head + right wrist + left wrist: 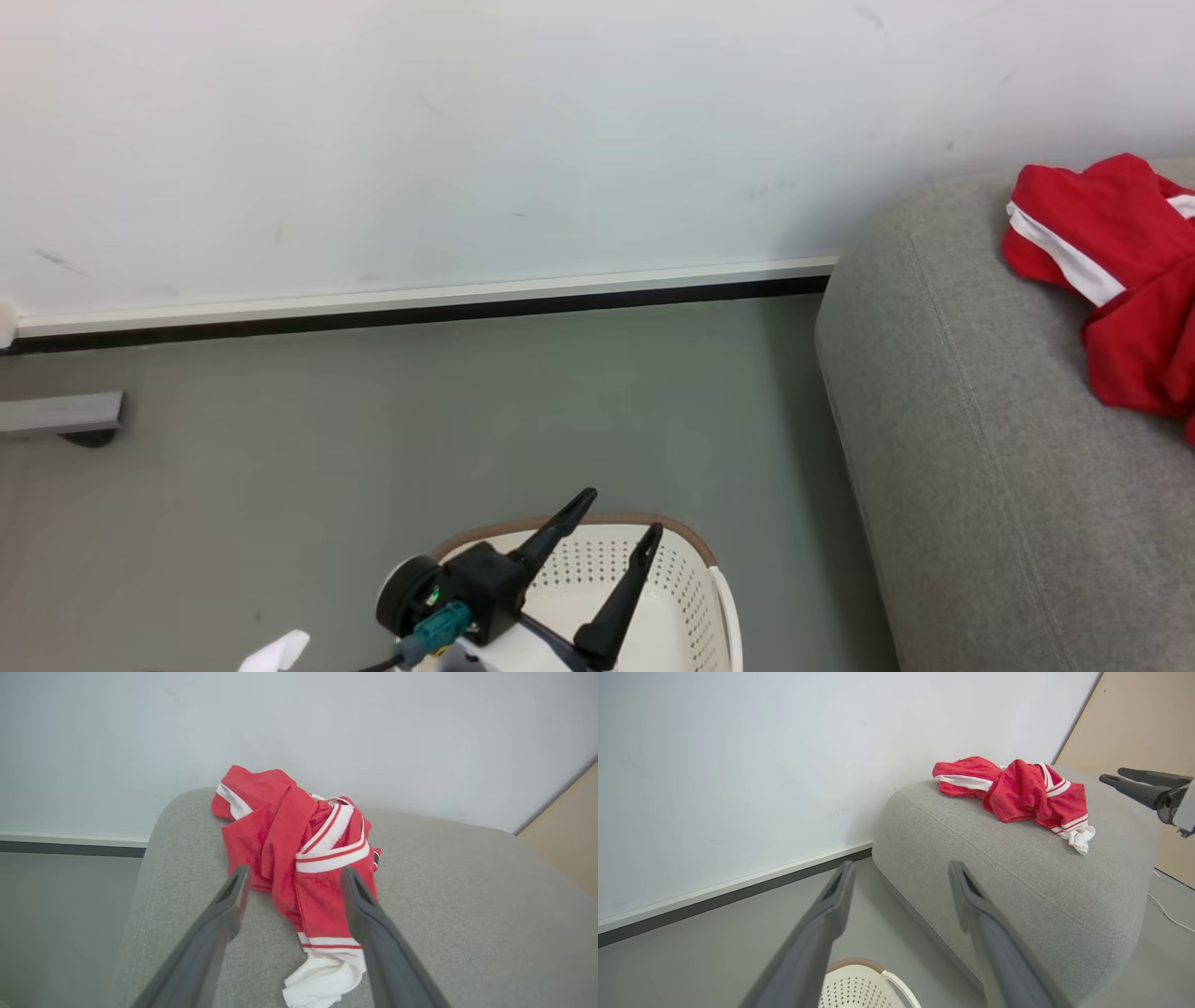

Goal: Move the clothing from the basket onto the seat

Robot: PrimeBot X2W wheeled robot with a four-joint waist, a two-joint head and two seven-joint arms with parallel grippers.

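Note:
Red garments with white stripes, the clothing (1120, 271), lie crumpled on top of the grey sofa (980, 448) near its left end. They also show in the left wrist view (1017, 791) and the right wrist view (299, 858). My right gripper (295, 872) hovers open some way back from the clothing with nothing between its fingers; it is at the right edge of the left wrist view (1113, 775). My left gripper (621, 515) is open and empty over the cream basket (695, 546), which stands on the floor left of the sofa. The part of the basket's inside (859, 984) that shows is bare plastic.
A white wall with a pale and dark baseboard (420, 308) runs behind the grey floor. A grey flat object (61, 415) lies at the far left. A beige panel (1148, 742) stands beyond the sofa, with a white cable (1167, 914) on the floor.

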